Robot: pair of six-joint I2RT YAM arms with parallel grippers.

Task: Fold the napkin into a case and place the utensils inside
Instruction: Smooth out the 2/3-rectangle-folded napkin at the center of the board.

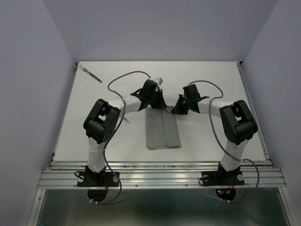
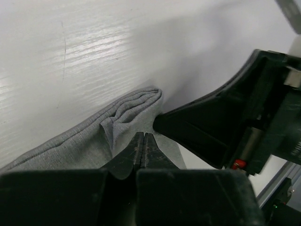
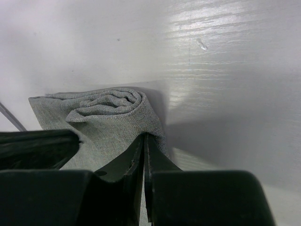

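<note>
Folded napkin (image 1: 162, 132) at centre; left jaws, right jaws at its far edge; utensil (image 1: 94, 76) far left.

Black-jointed white arms (image 1: 96, 151), looping purple cables (image 1: 108, 86)

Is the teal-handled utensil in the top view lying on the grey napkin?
No, the utensil lies at the far left corner of the table, apart from the napkin.
</note>
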